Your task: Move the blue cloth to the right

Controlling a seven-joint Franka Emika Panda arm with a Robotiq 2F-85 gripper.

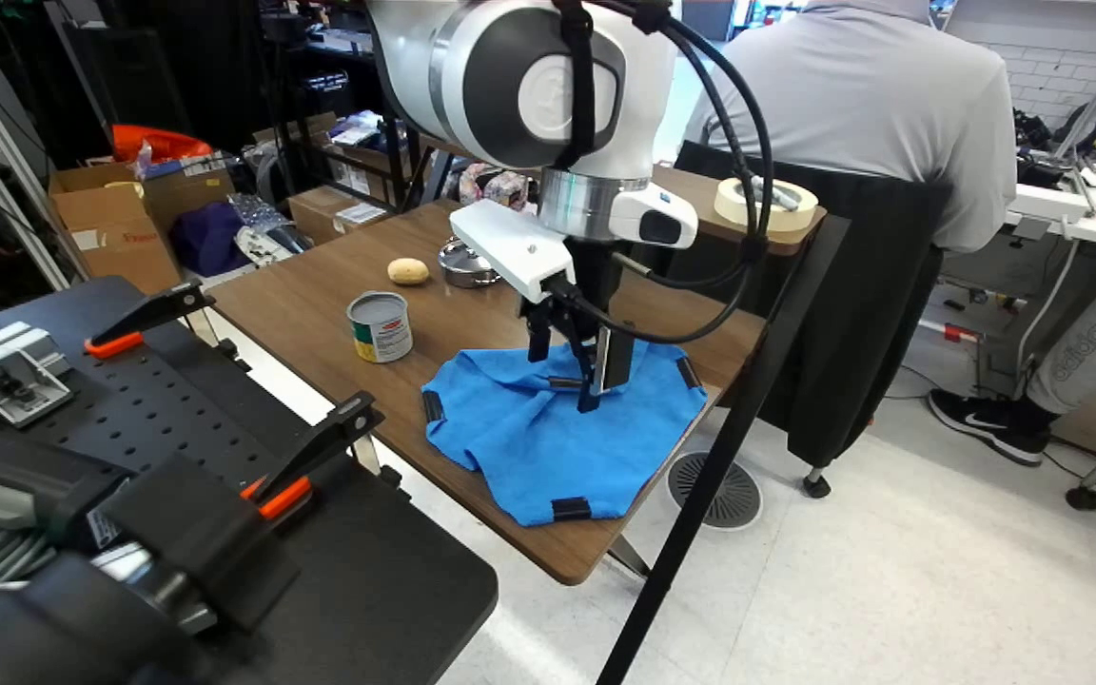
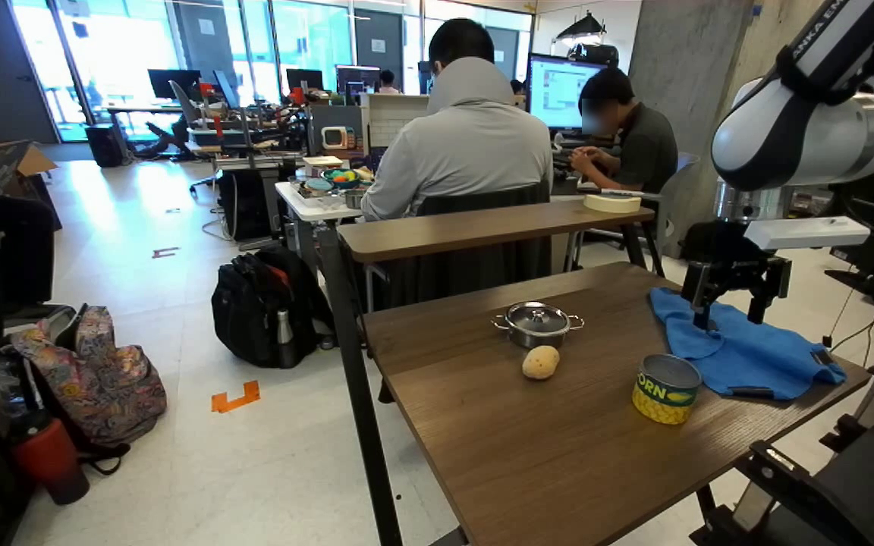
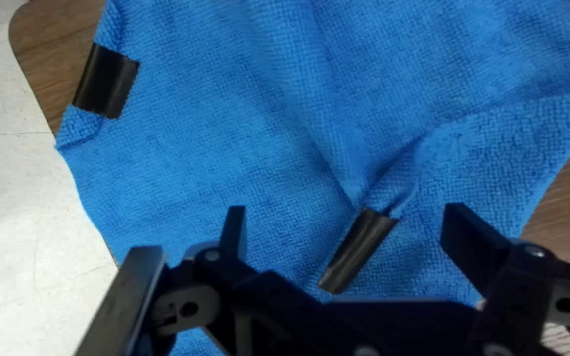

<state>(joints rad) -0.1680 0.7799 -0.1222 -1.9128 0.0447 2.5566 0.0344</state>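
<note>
The blue cloth [image 1: 557, 457] lies rumpled on the wooden table near a corner, with strips of black tape at its edges. It also shows in an exterior view [image 2: 763, 349] and fills most of the wrist view [image 3: 206, 138]. One corner is folded inward, so a black tape strip [image 3: 357, 251] lies on top near the cloth's middle. My gripper [image 1: 563, 381] points down over the cloth; it also shows in an exterior view [image 2: 729, 318]. In the wrist view the gripper [image 3: 347, 217] is wide open, its fingers on either side of that tape strip, with nothing held. Whether the fingertips touch the cloth is unclear.
A can [image 2: 666, 388] stands on the table [image 2: 482, 432] beside the cloth. A potato [image 2: 541, 362] and a lidded metal pot [image 2: 537, 324] stand farther along. A raised shelf [image 2: 482, 227] with a tape roll [image 2: 611, 203] runs along one side. Black clamps [image 1: 320, 447] edge the neighbouring dark table.
</note>
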